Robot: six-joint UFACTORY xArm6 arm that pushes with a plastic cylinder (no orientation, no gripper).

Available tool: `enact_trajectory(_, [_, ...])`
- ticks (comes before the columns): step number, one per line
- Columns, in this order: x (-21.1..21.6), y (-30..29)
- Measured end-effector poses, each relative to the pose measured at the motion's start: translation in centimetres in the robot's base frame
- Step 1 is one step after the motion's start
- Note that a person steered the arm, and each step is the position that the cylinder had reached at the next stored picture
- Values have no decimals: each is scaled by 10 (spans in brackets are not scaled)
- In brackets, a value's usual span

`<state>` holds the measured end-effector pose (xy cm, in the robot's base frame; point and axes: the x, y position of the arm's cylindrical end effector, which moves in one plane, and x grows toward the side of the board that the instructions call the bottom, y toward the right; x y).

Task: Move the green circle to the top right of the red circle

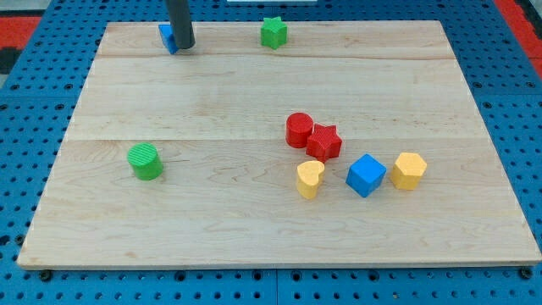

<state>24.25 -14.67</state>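
Observation:
The green circle point(146, 161) lies at the view's left on the wooden board point(212, 93). The red circle point(298, 130) lies right of the middle, touching a red star point(323, 141) at its lower right. My tip point(185, 47) stands near the view's top left, right against a blue block point(168, 37) that it partly hides. The tip is far above and a little right of the green circle, and far left of the red circle.
A green star point(273, 32) lies at the top middle. A yellow heart point(310, 179), a blue cube point(366, 174) and a yellow hexagon point(409, 170) lie in a row below and right of the red blocks.

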Motion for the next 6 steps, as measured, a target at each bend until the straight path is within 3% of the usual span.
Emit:
enact_trajectory(1, [21, -35])
enact_trajectory(2, [87, -7])
enact_trajectory(3, [171, -75])
enact_trajectory(4, [263, -86])
enact_trajectory(5, [258, -39])
enact_trajectory(6, [215, 41])
